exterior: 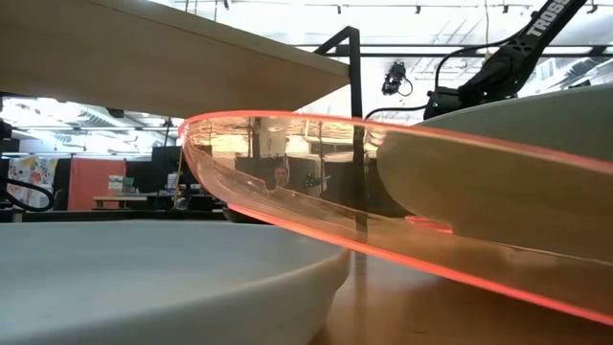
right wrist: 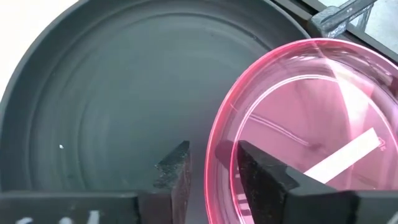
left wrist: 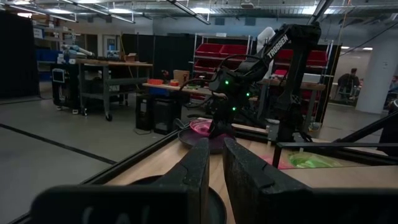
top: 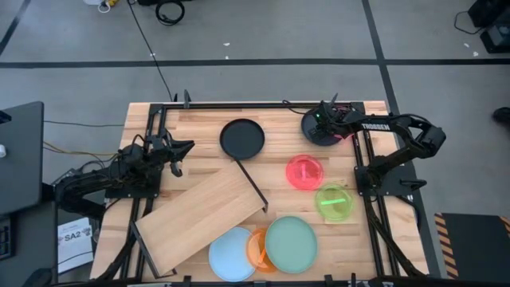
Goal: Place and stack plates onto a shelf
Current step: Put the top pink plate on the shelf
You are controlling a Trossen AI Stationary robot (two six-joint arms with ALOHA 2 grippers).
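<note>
The slatted table carries eight plates: two black plates, two pink plates, and one each of neon-green plate, orange plate, light-blue plate and mint plate. At one o'clock the right gripper straddles a pink rim, not clenched. At nine o'clock the left gripper is nearly closed and empty.

The shelf is laid diagonally across the left half of the table, with one large plate set just beyond its framed end and a second large plate at the far right corner, on which a small plate is found. Two small plates are placed right of the shelf. Three plates are grouped at the near edge, a small one being overlapped by one of the two large ones and lying over the edge of the other.
</note>
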